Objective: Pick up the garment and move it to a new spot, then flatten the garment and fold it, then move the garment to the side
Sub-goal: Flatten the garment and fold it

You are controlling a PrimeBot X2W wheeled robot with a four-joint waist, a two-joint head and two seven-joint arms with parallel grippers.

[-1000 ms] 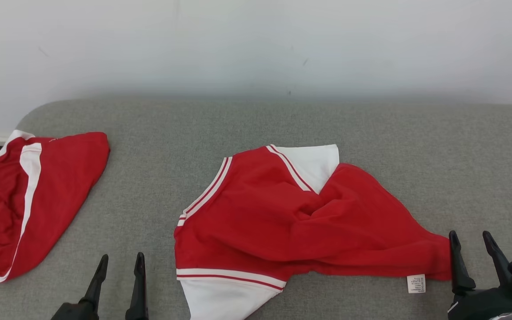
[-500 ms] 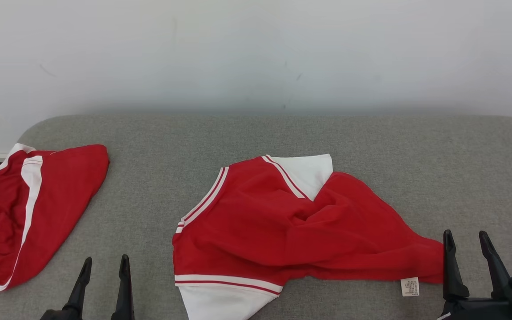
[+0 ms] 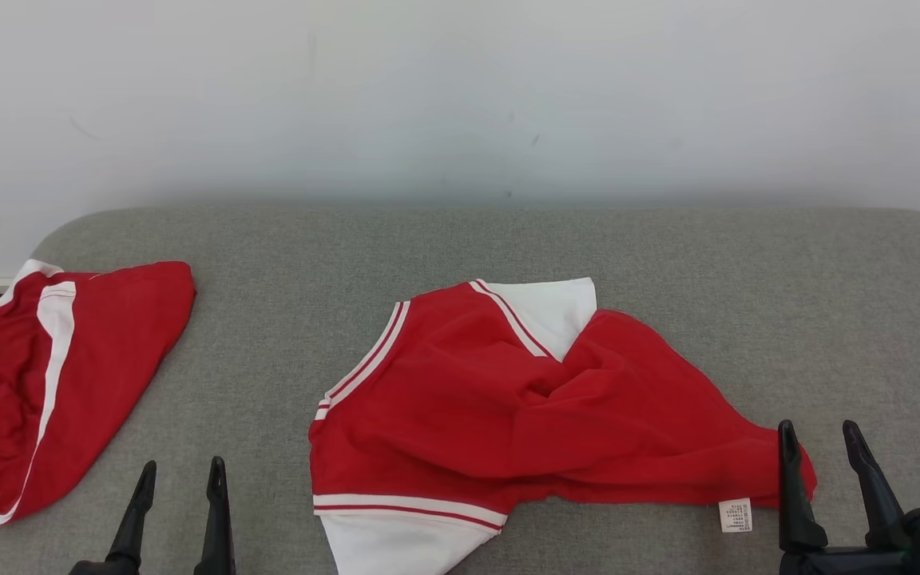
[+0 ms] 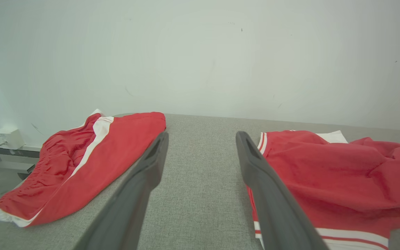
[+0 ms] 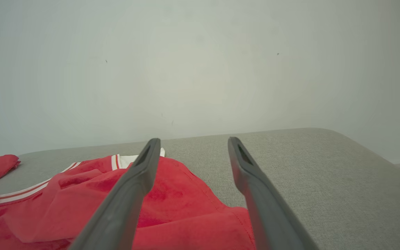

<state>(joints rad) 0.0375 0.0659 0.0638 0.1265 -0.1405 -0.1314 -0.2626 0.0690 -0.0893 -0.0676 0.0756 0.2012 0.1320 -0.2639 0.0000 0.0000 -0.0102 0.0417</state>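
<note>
A crumpled red garment (image 3: 508, 407) with white striped trim lies in the middle of the grey padded table (image 3: 668, 263). A small white label sits at its lower right corner. My right gripper (image 3: 818, 431) is open at that corner, its left finger over the red hem. In the right wrist view the right gripper (image 5: 193, 140) points across the garment (image 5: 179, 215) with nothing between its fingers. My left gripper (image 3: 181, 467) is open over bare table, left of the garment. The left wrist view has the left gripper (image 4: 201, 135) open and the garment (image 4: 325, 173) on the right.
A second red piece with a white side stripe (image 3: 53, 375) lies at the table's left end, also seen as red cloth (image 4: 82, 166) in the left wrist view. A pale wall (image 3: 460, 96) rises behind the table. The table's corners are rounded.
The head camera tipped, so the whole scene sits lower in the picture. My right gripper has slid left onto the garment's right corner. The left gripper has risen slightly and moved left.
</note>
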